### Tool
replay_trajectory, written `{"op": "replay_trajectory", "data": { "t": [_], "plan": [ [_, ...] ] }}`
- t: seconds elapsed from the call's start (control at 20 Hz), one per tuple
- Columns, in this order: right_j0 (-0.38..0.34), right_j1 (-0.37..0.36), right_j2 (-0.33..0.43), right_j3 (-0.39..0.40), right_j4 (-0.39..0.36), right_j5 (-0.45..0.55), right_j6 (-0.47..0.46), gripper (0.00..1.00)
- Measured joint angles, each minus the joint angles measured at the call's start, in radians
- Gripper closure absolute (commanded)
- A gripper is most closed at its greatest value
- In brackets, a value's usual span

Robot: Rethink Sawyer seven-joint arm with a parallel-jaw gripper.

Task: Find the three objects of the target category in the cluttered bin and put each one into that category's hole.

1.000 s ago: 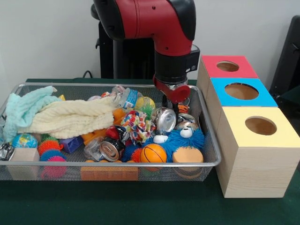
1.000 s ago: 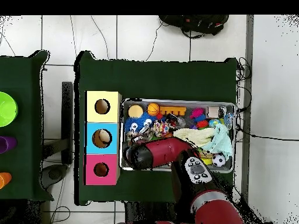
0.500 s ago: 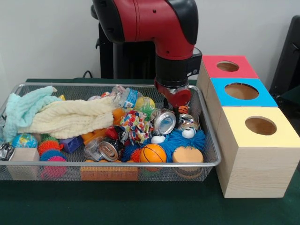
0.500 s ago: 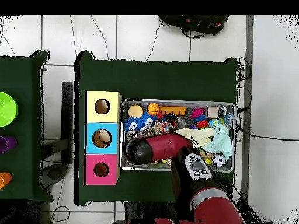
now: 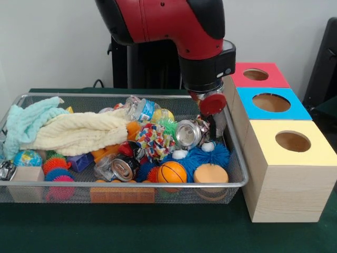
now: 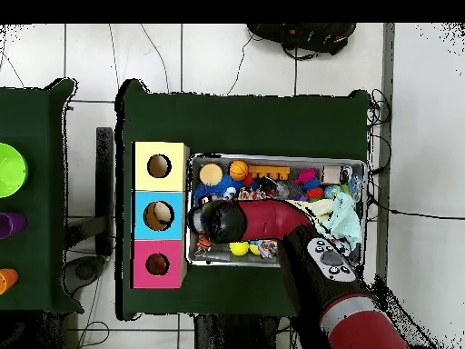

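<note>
Red at its round cap and black below, the pincer (image 5: 212,126) hangs from the red and black arm (image 5: 174,23) into the wide silver wire-mesh bin (image 5: 126,184), at the bin's end nearest the boxes. Its tips drop behind the clutter, so I cannot tell whether it is wide, narrow or holding anything.

In the front view, a dented silver drinks can (image 5: 188,133) lies just beside it at 9 o'clock, and a fuzzy blue plush toy with white eyes (image 5: 208,156) sits close under it at 6 o'clock. A small orange basketball (image 5: 172,172) rests at 7 o'clock, against the near rim. Past the can at 9 o'clock a soft yellow-orange toy (image 5: 132,129) pokes out from under a ribbed cream cloth (image 5: 79,133); it may be one of the ducks, but its shape is too covered to be sure. A mint-green cloth (image 5: 25,122) lies beyond, at the far end of the bin.

Outside the bin at 1 o'clock is the round dark hole (image 5: 256,74) in the red top of the pale wooden box (image 5: 228,89), with the blue-topped box (image 5: 271,103) and yellow-topped box (image 5: 292,141) in a row beside it.
</note>
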Motion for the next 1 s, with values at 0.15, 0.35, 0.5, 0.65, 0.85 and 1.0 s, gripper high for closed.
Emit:
{"op": "replay_trajectory", "data": {
  "t": [0.15, 0.35, 0.5, 0.65, 0.85, 1.0],
  "plan": [
    [-0.028, -0.022, 0.053, 0.036, 0.033, 0.000, 0.000, 0.00],
    [-0.028, -0.042, 0.083, 0.067, 0.040, 0.000, 0.000, 0.00],
    [-0.021, -0.045, 0.102, 0.090, 0.039, -0.001, 0.000, 0.00],
    [-0.025, -0.044, 0.108, 0.092, 0.039, -0.001, 0.000, 0.00],
    [-0.030, -0.037, 0.109, 0.092, 0.039, -0.001, 0.000, 0.00],
    [-0.031, -0.032, 0.109, 0.092, 0.039, -0.004, 0.000, 0.00]
  ]
}}
